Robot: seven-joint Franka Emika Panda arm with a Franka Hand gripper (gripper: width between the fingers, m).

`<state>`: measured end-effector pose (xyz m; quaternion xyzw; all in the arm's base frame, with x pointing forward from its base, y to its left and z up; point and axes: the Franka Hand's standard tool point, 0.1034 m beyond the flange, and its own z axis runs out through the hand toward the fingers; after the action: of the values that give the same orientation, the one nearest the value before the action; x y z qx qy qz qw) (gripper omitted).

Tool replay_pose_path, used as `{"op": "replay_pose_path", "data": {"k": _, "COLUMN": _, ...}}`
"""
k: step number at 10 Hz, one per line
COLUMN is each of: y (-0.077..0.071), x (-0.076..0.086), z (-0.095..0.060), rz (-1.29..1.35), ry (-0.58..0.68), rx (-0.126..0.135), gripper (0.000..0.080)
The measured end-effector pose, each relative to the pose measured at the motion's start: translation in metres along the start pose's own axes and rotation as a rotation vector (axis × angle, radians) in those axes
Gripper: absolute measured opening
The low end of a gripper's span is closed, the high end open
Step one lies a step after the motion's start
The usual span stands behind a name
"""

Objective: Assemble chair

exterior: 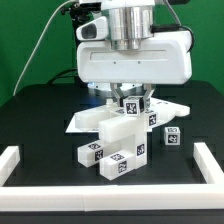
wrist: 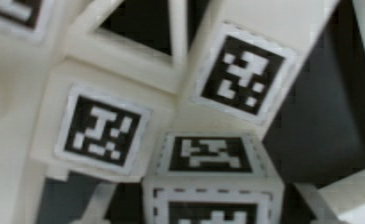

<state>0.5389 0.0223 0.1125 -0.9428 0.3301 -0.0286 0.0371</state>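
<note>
The chair parts [exterior: 112,145] are chunky white blocks and panels with black-and-white tags, clustered at the table's middle. My gripper [exterior: 131,100] hangs straight over the cluster's far end, shut on a small white tagged block [exterior: 130,104] that sits against the parts below it. In the wrist view the gripper [wrist: 205,208] has this block [wrist: 205,195] between its jaws, with dark strips tight on both sides. Beyond it stand tagged white pieces [wrist: 104,130] and a tilted tagged panel [wrist: 246,75]. The block's underside is hidden.
A loose small tagged white block [exterior: 172,136] lies at the exterior view's right of the cluster. A thin flat white panel [exterior: 178,108] lies under and behind the parts. A low white border rail [exterior: 12,165] runs round the black table's left, front and right.
</note>
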Motion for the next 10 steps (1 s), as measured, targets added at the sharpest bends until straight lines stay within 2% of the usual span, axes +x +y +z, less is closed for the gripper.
{"op": "replay_pose_path", "data": {"k": 2, "y": -0.0002, "x": -0.0001, "z": 0.0, "rz": -0.025, "ry": 0.0, "rx": 0.0, "gripper": 0.0285}}
{"op": "replay_pose_path", "data": {"k": 3, "y": -0.0004, "x": 0.0, "z": -0.0001, "rz": -0.065, "ry": 0.002, "rx": 0.0, "gripper": 0.0493}}
{"op": "replay_pose_path", "data": {"k": 4, "y": -0.0021, "x": 0.0006, "z": -0.0004, "rz": -0.194, "ry": 0.012, "rx": 0.003, "gripper": 0.0493}}
{"op": "replay_pose_path", "data": {"k": 5, "y": -0.0016, "x": 0.0024, "z": -0.0012, "rz": -0.372, "ry": 0.013, "rx": 0.003, "gripper": 0.062}}
{"op": "replay_pose_path", "data": {"k": 8, "y": -0.0033, "x": -0.0039, "z": 0.0011, "rz": -0.758, "ry": -0.001, "rx": -0.002, "gripper": 0.0648}}
{"op": "replay_pose_path", "data": {"k": 10, "y": -0.0023, "x": -0.003, "z": 0.001, "rz": -0.854, "ry": 0.0, "rx": -0.004, "gripper": 0.0649}}
